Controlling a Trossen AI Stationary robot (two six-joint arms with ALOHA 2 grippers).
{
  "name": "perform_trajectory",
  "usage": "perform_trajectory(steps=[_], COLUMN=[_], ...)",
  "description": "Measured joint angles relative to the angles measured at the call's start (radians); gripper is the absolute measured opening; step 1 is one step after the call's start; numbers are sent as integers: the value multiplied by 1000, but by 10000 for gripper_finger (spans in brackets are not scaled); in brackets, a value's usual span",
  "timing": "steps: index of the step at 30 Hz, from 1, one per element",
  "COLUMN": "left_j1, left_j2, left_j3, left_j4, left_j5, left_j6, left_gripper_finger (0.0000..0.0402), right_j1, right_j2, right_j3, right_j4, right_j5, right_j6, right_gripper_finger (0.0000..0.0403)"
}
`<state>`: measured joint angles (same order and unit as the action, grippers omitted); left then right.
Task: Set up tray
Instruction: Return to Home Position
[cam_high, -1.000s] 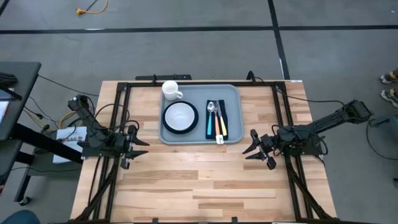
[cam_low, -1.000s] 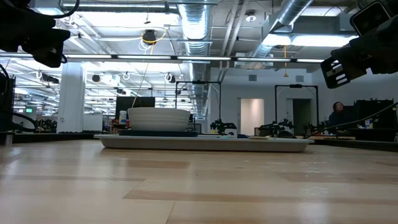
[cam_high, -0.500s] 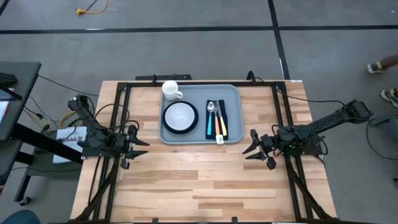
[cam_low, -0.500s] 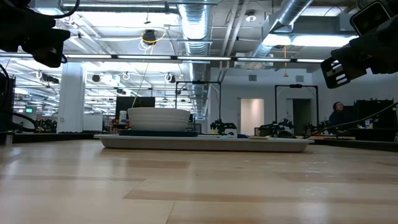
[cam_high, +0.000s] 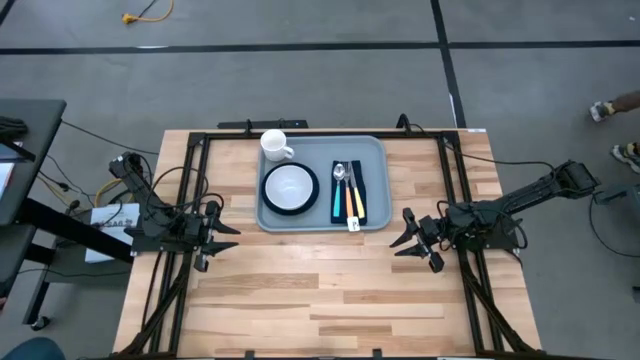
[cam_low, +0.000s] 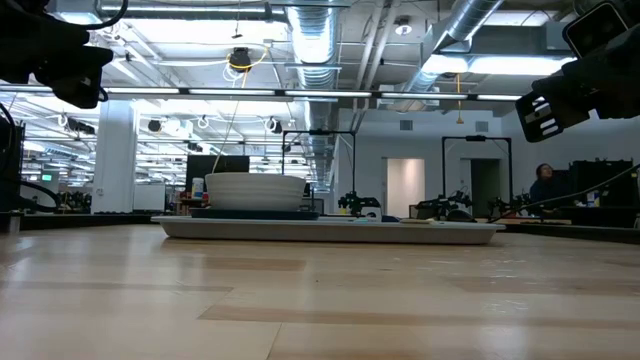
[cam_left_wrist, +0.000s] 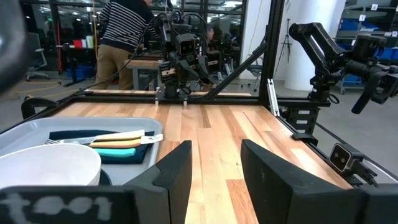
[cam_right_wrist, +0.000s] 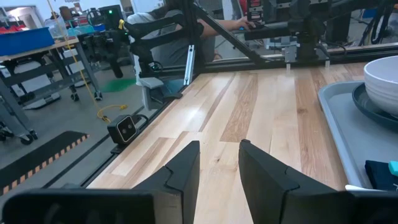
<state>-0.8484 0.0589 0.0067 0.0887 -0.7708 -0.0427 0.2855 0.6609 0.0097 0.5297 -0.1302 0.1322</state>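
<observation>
The light grey-blue tray lies flat at the table's far middle. On it a white bowl sits on a round dark plate, a white mug stands at its far left corner, and cutlery with yellow and teal handles lies on a dark navy napkin. My left gripper hovers open at the table's left edge, left of the tray. My right gripper hovers open to the right of the tray's near right corner. Neither touches anything.
Bare wooden tabletop stretches across the near half. A black frame borders the table's far and side edges. In the left wrist view a person in a striped top stands beyond the table.
</observation>
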Motion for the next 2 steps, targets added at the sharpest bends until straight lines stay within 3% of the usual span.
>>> perform_trajectory(steps=[2], left_j1=[0], left_j2=[0], left_j3=[0], left_j4=[0], left_j5=[0], left_j6=[5], left_gripper_finger=[126], right_j1=[0], right_j2=[0], right_j3=[0], right_j4=[0], right_j5=[0], right_j6=[0], right_gripper_finger=[102])
